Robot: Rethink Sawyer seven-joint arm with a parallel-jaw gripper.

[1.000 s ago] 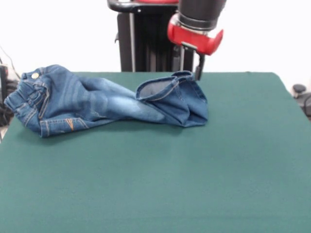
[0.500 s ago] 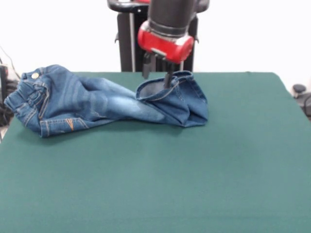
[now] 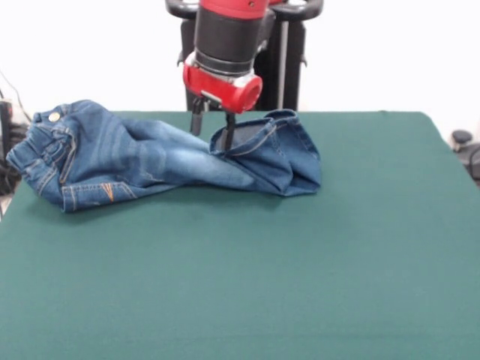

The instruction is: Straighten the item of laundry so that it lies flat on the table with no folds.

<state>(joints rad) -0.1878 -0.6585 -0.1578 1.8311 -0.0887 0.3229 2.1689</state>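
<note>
single front camera, across table [image 3: 315,285], faces robot pedestal [image 3: 240,67]; moderately near.

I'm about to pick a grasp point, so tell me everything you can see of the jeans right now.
The jeans are small, blue denim, faded on the thighs, with tan stitching and a metal button at the waistband, which lies at the picture's left table edge. They lie crumpled across the far part of the green table, legs running rightward and folded back, one hem opening showing its inside. The gripper stands open, one finger at that hem; whether it touches is unclear.
</note>
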